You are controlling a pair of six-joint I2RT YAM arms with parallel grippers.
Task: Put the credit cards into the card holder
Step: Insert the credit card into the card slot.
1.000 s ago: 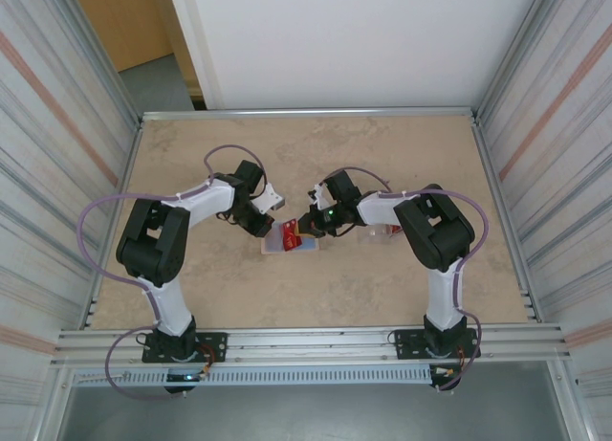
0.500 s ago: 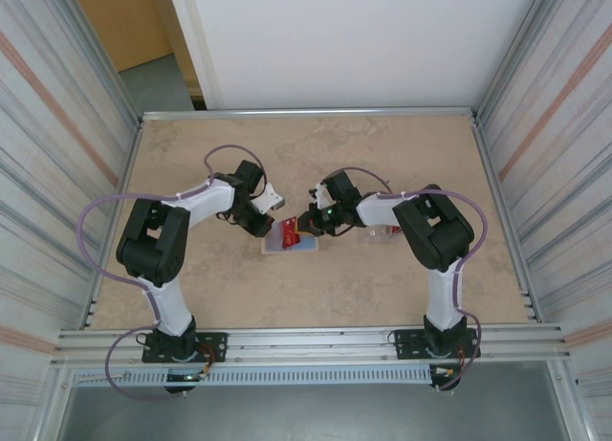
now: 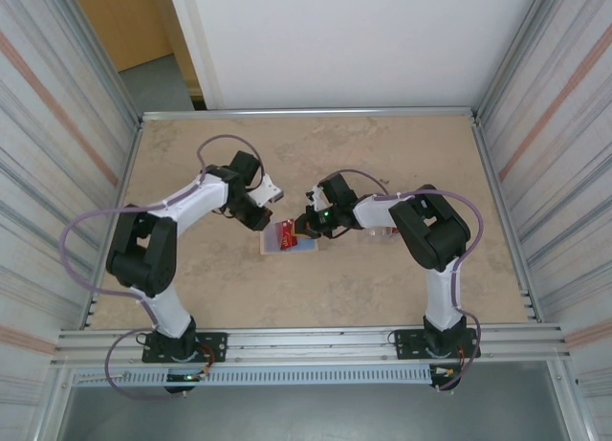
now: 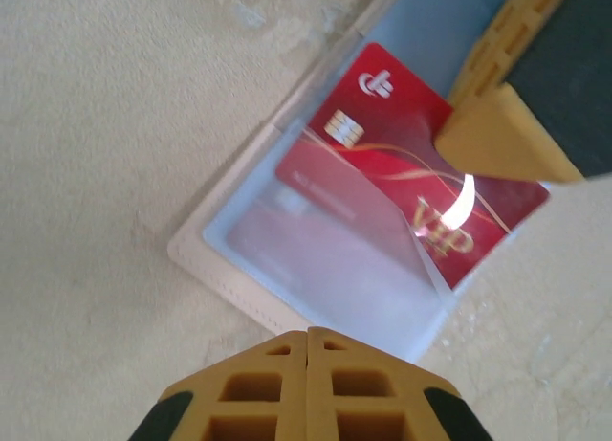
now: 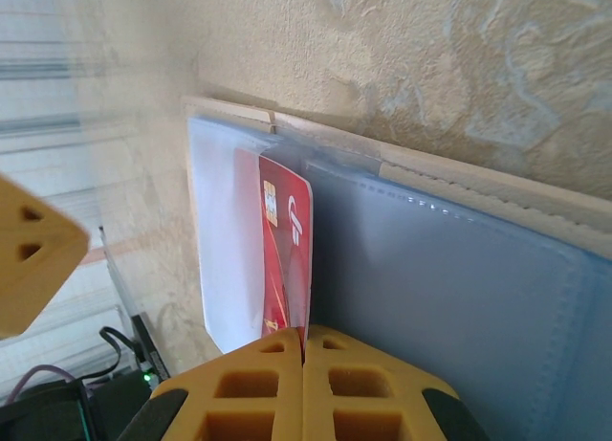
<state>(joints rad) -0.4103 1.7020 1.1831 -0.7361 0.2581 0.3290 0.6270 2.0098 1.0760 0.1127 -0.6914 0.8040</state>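
The right gripper [image 5: 304, 341], clamped on the credit card's [image 5: 285, 250] near edge, holds it partway under the card holder's [image 5: 449, 288] clear flap, while the left gripper [image 4: 306, 343], fingers together and empty, hovers over the holder.

Red card [image 4: 382, 164] partly inside clear sleeve [image 4: 316, 269]

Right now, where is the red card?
Mid-table in the top view, between the two arms: the card lies partly tucked into the holder, its end pinched by the right fingers.
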